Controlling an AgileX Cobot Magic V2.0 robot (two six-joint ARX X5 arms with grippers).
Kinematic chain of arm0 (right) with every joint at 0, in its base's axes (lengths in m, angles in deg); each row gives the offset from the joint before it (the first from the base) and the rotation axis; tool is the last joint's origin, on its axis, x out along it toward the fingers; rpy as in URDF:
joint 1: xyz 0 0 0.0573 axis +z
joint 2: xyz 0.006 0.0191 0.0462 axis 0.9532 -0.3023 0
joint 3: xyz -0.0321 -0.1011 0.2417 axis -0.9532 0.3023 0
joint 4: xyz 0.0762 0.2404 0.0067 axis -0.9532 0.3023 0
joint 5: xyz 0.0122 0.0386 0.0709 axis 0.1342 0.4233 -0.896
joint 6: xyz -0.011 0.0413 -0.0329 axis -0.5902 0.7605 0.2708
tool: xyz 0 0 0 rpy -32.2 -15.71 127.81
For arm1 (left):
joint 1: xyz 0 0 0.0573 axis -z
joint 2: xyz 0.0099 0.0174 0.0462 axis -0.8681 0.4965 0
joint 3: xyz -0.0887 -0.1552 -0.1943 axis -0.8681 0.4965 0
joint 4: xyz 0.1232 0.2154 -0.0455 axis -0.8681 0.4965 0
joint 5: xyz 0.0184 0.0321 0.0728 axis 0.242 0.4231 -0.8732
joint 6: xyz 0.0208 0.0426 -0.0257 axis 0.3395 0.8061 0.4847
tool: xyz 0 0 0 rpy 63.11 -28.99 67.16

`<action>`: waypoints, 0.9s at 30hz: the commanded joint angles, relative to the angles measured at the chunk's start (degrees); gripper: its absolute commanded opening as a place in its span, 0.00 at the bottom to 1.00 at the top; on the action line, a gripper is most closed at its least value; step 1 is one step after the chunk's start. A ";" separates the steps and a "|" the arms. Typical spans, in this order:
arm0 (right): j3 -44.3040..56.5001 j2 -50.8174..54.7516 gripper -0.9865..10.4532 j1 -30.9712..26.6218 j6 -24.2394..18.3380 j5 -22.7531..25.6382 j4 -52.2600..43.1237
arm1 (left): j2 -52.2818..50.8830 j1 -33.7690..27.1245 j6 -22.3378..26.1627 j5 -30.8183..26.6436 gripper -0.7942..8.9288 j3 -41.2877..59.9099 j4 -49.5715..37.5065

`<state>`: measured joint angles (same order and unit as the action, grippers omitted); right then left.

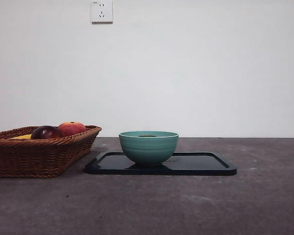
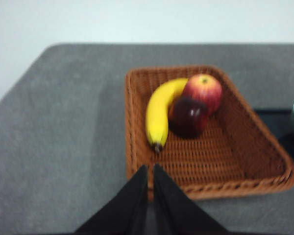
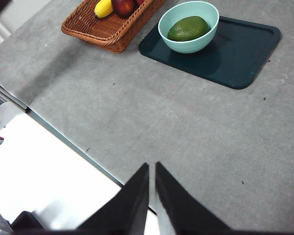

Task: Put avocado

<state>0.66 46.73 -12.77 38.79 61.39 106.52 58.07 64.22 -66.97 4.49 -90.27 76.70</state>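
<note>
The dark-green avocado (image 3: 188,28) lies inside a teal bowl (image 3: 188,24); in the front view only a sliver of the avocado (image 1: 147,135) shows above the bowl's rim (image 1: 148,146). The bowl stands on a dark tray (image 1: 206,164) (image 3: 235,58). My left gripper (image 2: 150,171) is shut, hovering short of the wicker basket (image 2: 206,147). High above the table's near edge, far from the bowl, my right gripper (image 3: 152,169) is shut and holds nothing. Neither arm shows in the front view.
The wicker basket (image 1: 39,152) (image 3: 105,29) sits left of the tray and holds a banana (image 2: 159,112), a red-orange apple (image 2: 204,90) (image 1: 71,128) and a dark maroon fruit (image 2: 188,117) (image 1: 45,132). The table's edge (image 3: 73,147) runs below the right gripper.
</note>
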 commanded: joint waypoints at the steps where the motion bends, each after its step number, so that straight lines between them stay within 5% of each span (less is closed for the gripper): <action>1: -0.28 -0.13 0.10 0.72 0.44 0.09 -0.61 | -2.75 -0.15 -0.44 0.07 0.10 4.96 -4.22; 27: -0.28 -0.13 0.10 0.72 0.44 0.09 -0.61 | -10.49 -1.62 -1.46 0.22 0.10 18.10 -12.24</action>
<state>0.66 46.73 -12.77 38.81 61.39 106.52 47.68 62.78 -68.74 4.56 -73.44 63.83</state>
